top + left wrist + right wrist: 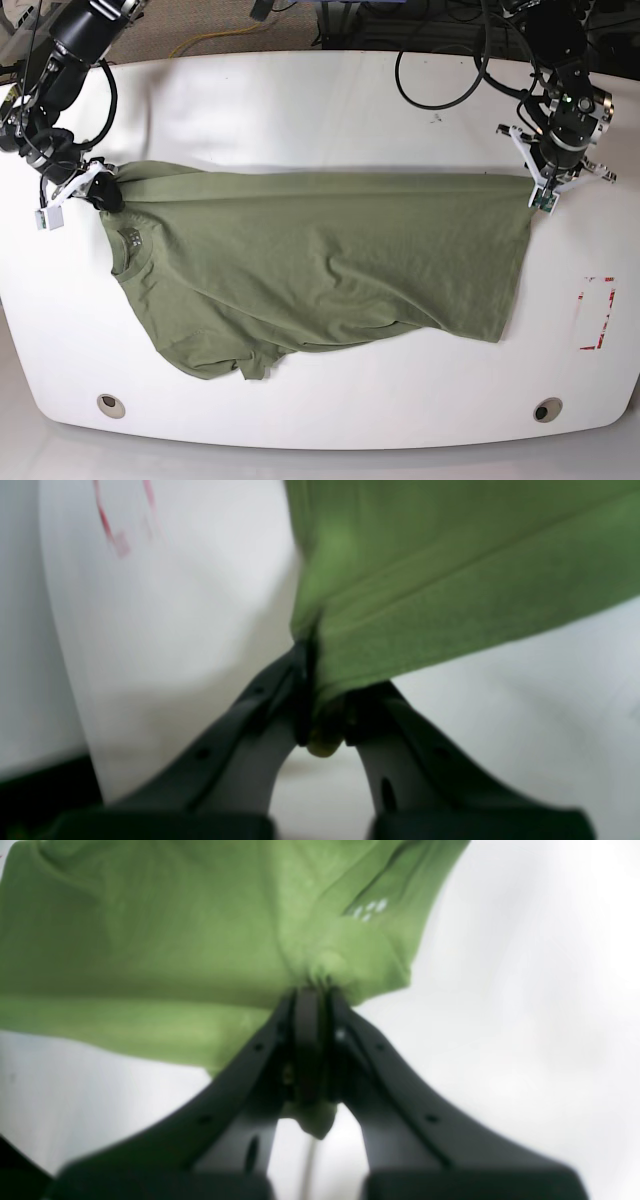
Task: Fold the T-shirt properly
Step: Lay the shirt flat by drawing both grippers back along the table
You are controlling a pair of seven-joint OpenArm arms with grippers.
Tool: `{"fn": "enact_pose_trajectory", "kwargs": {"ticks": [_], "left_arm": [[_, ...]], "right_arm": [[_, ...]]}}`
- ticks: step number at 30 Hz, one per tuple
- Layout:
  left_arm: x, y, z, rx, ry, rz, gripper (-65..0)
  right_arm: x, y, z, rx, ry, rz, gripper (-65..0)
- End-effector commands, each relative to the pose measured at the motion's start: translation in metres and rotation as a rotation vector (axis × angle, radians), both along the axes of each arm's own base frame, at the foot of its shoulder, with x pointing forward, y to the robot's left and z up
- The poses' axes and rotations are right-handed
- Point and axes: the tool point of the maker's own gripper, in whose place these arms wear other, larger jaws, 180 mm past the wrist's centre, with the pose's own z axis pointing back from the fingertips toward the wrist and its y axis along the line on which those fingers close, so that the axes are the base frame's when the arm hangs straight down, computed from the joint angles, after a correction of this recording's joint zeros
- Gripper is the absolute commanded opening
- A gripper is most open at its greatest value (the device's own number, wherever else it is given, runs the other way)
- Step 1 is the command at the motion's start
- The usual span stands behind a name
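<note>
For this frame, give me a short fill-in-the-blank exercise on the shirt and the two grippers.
1. The left gripper is ____ on the T-shirt.
2. The right gripper holds the end of the shirt where the ____ opening lies.
3. Between the two grippers the shirt's upper edge is pulled ____.
4. The table under the shirt is ____ in colour.

Missing words: shut; neck; taut; white

Olive-green T-shirt (320, 270) lies stretched sideways, top edge taut, lower half rumpled.
</note>
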Motion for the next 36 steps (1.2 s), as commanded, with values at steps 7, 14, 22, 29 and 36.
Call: {"fn": "enact_pose_trajectory", "kwargs": {"ticks": [7, 14, 22, 29, 36], "left_arm": [[-0.046, 0.027, -0.013, 0.037, 0.087, 0.054, -65.0], [-0.064, 0.047, -0.015, 0.055, 0.111, 0.119, -65.0], [-0.069, 0.059, -0.011, 0.072, 0.111, 0.149, -61.2], [-0.070, 0.061, -0.011, 0.076, 0.113, 0.154, -22.4], [-0.068, 0.060, -0.010, 0.074, 0.108, 0.149, -15.0]], "right_arm": [[-0.017, 0.004, 0.012, 0.005, -0.068, -0.040, -65.0], [-0.039, 0.013, -0.004, 0.021, -0.015, -0.044, -59.8], [-0.058, 0.014, -0.015, 0.014, 0.034, -0.045, -49.0], [-0.054, 0.017, 0.004, -0.042, -0.013, -0.018, -15.2], [-0.014, 0.020, 0.003, -0.019, -0.020, -0.030, -12.7]]}}
